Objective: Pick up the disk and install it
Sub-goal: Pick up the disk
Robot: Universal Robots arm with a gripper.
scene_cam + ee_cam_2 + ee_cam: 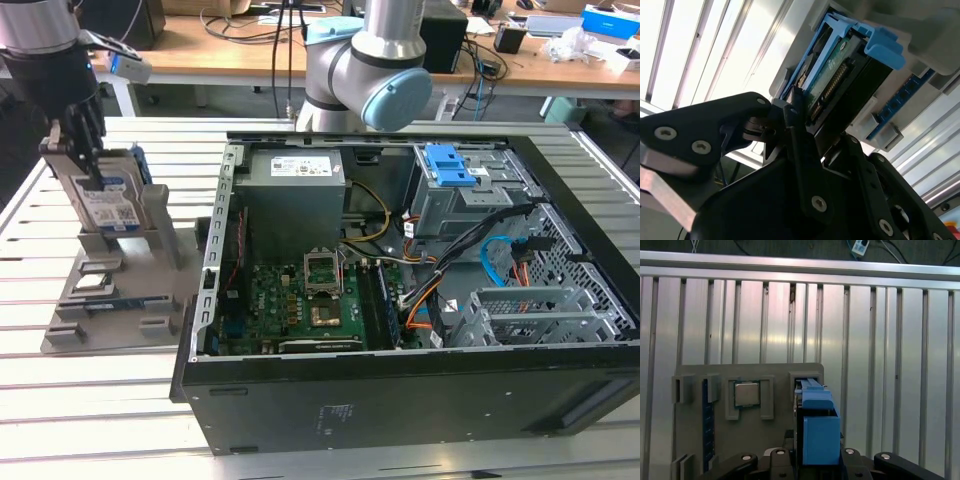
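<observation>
**A:** Where is the disk sitting?

**B:** The disk (108, 205) is standing on edge directly under the gripper (88, 160), with its top edge reaching up between the fingers (76, 140). In the second wrist view the disk (840, 85) is showing its connector edge and blue bracket just beyond the gripper (821, 126).

**A:** And what is the gripper doing?

**B:** It is clamping the disk. One finger (792, 112) is pressing on the blue bracket and the jaws are standing narrow on either face. In the first wrist view the disk's (817, 432) blue edge is running straight out from between the finger links.

**A:** What is lying beneath?

**B:** The disk's lower end is meeting the grey holder (135, 300) below the gripper. I cannot tell whether it is seated there or lifted. A small chip (746, 393) is resting in a pocket of the holder just beside the disk, and a blue memory stick (707, 425) is lying further along.

**A:** Anything beyond that?

**B:** The slatted table (60, 400) is carrying the holder. The open computer case (400, 400) is lying well apart from the gripper, toward the exterior view's right, with the blue-latched drive cage (450, 170) inside it.
</observation>
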